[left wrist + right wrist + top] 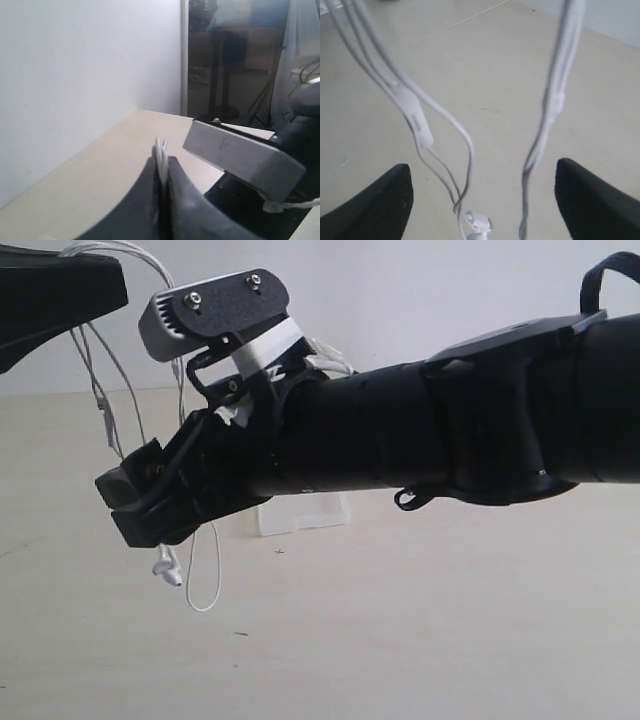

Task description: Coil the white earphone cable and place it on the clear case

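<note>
Right wrist view: white earphone cable [417,120], thin looped strands, between spread right tool [485,192]; left tool [161,167] clenches it.

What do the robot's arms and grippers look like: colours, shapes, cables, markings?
The right arm is a thick black tube of jointed segments; a grey camera housing with a black, two-screw faceplate sits at its wrist, bound with white tape, and a black cable loop rises behind. The right gripper has rounded black fingers; the left gripper has curved black ones.
</note>
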Available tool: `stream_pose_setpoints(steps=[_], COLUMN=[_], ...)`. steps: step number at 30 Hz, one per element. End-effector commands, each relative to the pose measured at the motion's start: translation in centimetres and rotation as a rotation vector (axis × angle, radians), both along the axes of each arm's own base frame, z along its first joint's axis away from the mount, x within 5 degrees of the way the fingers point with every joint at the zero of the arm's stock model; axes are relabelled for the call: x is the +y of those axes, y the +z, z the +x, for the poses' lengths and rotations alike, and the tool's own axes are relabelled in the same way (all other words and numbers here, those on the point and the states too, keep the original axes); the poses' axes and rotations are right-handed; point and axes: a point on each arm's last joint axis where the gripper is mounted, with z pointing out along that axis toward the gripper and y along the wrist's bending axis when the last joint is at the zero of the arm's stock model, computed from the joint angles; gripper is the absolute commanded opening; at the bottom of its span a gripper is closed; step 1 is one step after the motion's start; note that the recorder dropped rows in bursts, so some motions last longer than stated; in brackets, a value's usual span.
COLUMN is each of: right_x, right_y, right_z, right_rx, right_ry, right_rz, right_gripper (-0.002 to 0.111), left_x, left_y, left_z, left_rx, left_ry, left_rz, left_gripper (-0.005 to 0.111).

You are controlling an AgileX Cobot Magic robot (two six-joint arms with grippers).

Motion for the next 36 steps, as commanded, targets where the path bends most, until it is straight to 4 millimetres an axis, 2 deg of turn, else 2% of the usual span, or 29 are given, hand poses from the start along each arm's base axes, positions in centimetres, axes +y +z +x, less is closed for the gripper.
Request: stream_pose_setpoints(steps=[1,14,20,28,36], right_x=[-0.2,0.0,0.3,0.8,0.8], right_y=[1.0,1.0,0.6,-0.6,-0.5], right_z=[-0.1,-0.3,-0.4,-0.2,-0.3], right_rx=[0.012,0.079,0.102,0.13,0.137], right_ry=[-0.026,-0.032,-0.003,0.016,0.014], right_rz=[0.034,0.069,0.073,0.056,0.06], right_gripper=[0.075,0.071,0.057,0.058,0.054], left_x=[0.1,0.1,0.1,0.1,0.1], left_y=[0.4,0.4,0.4,0.4,0.4], left_z=[0.1,0.1,0.1,0.1,0.1], left_rx=[-0.011,-0.002,0.006,0.008,0.008], left_ry=[0.024,0.026,0.026,0.025,0.025], left_rz=[-0.011,-0.017,-0.022,-0.025,-0.025], left_gripper=[0.0,0.0,0.0,0.0,0.0])
